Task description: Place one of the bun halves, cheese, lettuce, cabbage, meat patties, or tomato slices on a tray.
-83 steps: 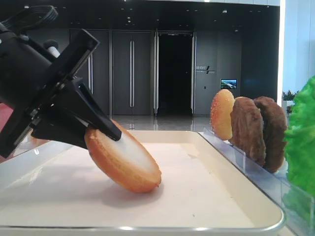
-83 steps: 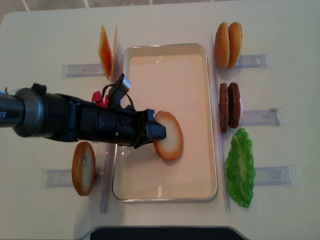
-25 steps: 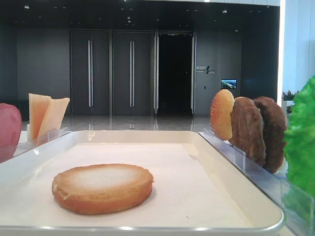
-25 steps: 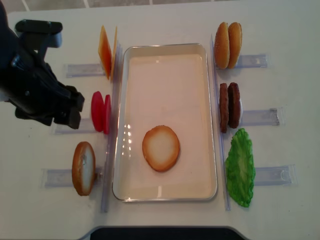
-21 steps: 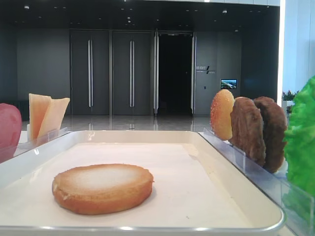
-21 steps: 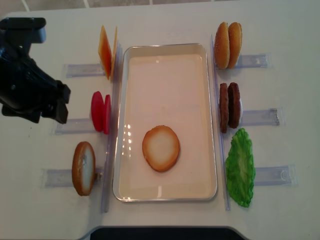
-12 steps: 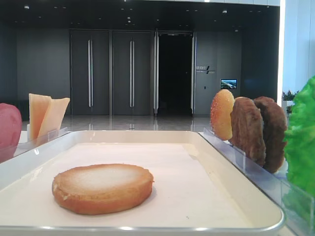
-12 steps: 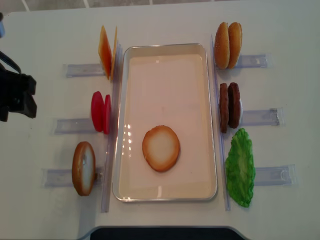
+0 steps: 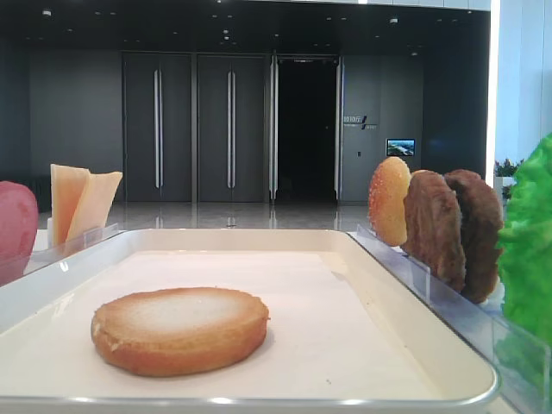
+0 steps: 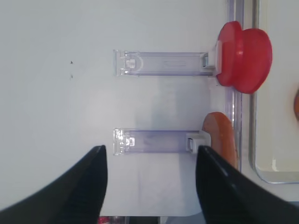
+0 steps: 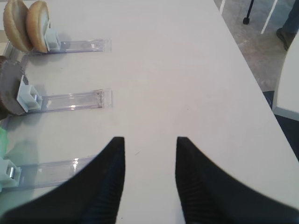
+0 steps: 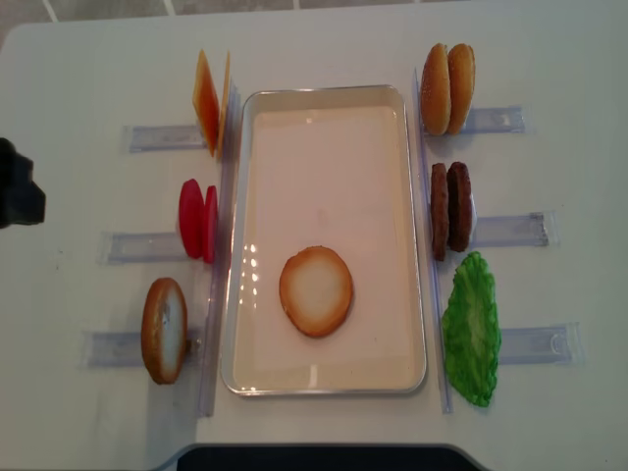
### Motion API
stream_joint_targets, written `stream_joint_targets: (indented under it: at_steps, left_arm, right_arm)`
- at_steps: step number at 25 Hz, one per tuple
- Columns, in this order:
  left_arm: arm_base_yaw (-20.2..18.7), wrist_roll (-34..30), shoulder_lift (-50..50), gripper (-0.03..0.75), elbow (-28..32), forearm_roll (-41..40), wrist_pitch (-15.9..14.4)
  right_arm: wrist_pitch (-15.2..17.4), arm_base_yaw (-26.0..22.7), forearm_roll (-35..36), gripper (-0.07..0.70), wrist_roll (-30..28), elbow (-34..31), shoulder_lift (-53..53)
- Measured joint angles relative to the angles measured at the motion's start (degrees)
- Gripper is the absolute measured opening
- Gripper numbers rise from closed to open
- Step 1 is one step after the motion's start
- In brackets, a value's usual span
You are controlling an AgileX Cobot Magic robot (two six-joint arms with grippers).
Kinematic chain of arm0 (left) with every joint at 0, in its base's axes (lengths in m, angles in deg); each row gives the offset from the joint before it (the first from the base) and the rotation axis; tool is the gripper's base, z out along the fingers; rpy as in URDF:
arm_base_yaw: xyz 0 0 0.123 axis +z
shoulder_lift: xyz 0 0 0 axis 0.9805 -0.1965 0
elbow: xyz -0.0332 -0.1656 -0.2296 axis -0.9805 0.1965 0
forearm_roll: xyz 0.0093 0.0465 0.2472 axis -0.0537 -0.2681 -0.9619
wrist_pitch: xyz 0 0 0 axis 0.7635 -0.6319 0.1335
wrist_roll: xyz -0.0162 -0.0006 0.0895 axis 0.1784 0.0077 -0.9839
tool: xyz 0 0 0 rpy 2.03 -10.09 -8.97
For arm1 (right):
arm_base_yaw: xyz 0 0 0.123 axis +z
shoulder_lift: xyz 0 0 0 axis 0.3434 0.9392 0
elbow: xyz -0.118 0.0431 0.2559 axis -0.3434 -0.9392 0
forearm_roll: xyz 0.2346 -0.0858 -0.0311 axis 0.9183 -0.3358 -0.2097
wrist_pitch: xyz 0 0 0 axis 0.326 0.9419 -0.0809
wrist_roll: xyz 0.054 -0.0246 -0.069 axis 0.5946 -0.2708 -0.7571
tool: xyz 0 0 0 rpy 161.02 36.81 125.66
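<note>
So the flat round bun half with the golden-brown rim and pale toasted face [image 12: 316,290] is lying flat inside the big cream-white rectangular tray [image 12: 397,235], toward the near end, nothing touching it. Looks to me like the placing step is basically done for this item. The left gripper [image 10: 150,179] is well off to the side over the bare white counter [image 12: 88,196], its two black fingers [image 10: 93,177] spread wide with nothing between them, looking down at the clear plastic racks [image 10: 159,63] that hold the smooth red tomato slices [image 10: 244,56] and another orange-brown bun half [image 10: 222,140] standing on edge. The right gripper [image 11: 149,177] hangs over empty counter on the other side, jaws apart, holding nothing, with the domed seeded buns [image 11: 25,23] and a dark brown meat patty [image 11: 9,91] off near the corner of its view. In the overhead view the thin yellow-orange cheese squares [image 12: 209,101], the two patties and the ruffled green lettuce leaf [image 12: 472,329] are all in their racks beside the tray. If another piece is wanted, my guess is whichever arm goes would need to line up over a rack and pinch an upright slice by its edges.
</note>
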Motion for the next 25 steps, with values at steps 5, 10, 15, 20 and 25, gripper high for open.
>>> stream_joint_targets:
  at_steps: [5,10,15,20,25]
  left_arm:
    - [0.0,-0.6,9.7,0.444,7.7,0.1,-0.5]
    - [0.0,-2.5,21.8,0.444,17.0,0.1,-0.6]
    - [0.0,-3.8,34.3,0.444,25.1,0.1,2.4]
    - [0.0,-3.9,44.6,0.444,29.5,0.1,4.1]
    - [0.0,-3.9,53.1,0.444,30.0,0.1,5.1]
  right_arm:
    - [0.0,0.0,0.0,0.283,0.0,0.0,0.0]
    - [0.0,0.0,0.0,0.283,0.0,0.0,0.0]
    - [0.0,0.0,0.0,0.283,0.0,0.0,0.0]
    - [0.0,0.0,0.0,0.283,0.0,0.0,0.0]
    - [0.0,0.0,0.0,0.283,0.0,0.0,0.0]
